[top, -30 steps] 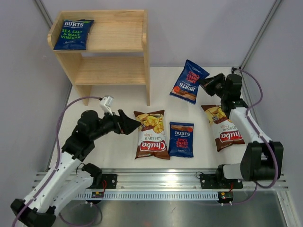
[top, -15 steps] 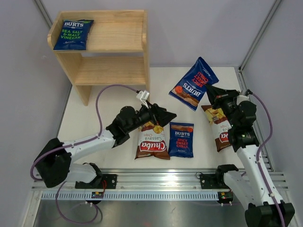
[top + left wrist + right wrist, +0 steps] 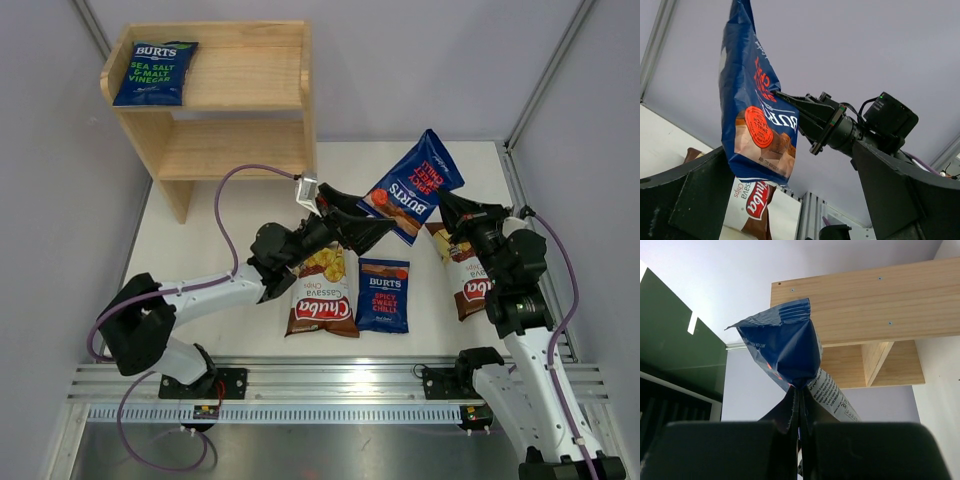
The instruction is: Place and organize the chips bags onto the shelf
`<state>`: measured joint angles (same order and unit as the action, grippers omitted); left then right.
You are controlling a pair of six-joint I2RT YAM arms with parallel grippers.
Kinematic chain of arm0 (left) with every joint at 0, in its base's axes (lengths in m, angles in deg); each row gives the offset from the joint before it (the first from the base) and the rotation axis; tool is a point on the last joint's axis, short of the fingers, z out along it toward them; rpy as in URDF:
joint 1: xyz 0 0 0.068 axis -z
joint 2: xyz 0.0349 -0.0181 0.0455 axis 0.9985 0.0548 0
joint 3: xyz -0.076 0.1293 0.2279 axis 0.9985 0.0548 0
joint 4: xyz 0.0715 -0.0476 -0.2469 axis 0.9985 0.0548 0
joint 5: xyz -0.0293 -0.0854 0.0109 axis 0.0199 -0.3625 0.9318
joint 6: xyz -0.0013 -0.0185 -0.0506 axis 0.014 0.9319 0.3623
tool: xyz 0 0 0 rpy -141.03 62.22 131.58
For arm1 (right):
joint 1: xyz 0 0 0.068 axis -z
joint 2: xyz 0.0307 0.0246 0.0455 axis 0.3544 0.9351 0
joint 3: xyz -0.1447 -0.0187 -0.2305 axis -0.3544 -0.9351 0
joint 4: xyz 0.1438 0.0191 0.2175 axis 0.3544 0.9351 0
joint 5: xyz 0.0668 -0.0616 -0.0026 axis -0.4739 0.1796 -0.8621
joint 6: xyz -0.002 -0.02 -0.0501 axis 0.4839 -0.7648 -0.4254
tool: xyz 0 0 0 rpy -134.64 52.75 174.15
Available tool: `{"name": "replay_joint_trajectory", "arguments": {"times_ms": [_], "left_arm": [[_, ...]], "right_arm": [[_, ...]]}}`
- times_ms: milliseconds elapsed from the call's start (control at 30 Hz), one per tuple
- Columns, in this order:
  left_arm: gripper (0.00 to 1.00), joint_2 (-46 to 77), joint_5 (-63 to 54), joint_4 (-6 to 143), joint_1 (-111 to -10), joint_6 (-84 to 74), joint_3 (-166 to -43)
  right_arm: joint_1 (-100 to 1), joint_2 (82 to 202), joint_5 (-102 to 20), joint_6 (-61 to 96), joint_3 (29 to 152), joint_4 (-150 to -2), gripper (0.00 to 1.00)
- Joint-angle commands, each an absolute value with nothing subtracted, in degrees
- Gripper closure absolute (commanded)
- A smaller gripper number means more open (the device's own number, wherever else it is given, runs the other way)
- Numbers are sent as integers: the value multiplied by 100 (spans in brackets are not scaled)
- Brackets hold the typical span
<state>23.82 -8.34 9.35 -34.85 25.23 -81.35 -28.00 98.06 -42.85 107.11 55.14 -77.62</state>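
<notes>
Right of the shelf [image 3: 250,75] and lifted off the table [image 3: 225,215], a red-lettered Burts bag [image 3: 412,187] hangs from our right gripper [image 3: 447,207], whose jaws are clenched on the bag's edge; our left gripper [image 3: 377,224] reaches up by the bag's lower corner, jaws spread wide and grasping nothing, though we cannot tell whether a finger touches the foil. On the shelf's top tier, at its left end, lies a green-lettered Burts bag [image 3: 155,72]. Nearer our bases than the shelf, three bags lie flat: a Chuba bag [image 3: 322,295], a second red-lettered Burts bag [image 3: 384,293] beside it, and another Chuba bag [image 3: 465,280] partly under our right arm. We judge this a handover, since the shelf stands on the left arm's side; next, the left jaws should close on the bag's free edge before the right lets go, then carry it beside the green-lettered one.
</notes>
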Motion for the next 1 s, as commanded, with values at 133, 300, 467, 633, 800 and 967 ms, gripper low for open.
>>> {"name": "replay_joint_trajectory", "arguments": {"times_ms": [133,300,467,633,800,967], "left_arm": [[3,2610,-445,532,-3465,2680,-8514],[14,2689,-251,322,-3439,2760,-8505],[62,2523,-216,286,-3421,2698,-8479],[85,2180,-400,540,-3421,2610,-8373],[100,1513,-961,1471,-3473,2285,-8303],[100,915,-2235,2935,-3948,2294,-8434]], "right_arm": [[-2981,9616,-4252,11027,5412,-8225,100],[-3164,9572,-4313,11010,5376,-8348,100],[-3306,9309,-3892,10983,5289,-8068,100],[-3306,9264,-3768,10817,5315,-7979,100],[-3306,9221,-3707,10185,5341,-8067,46],[-3306,9281,-3996,7525,6121,-7060,18]]}}
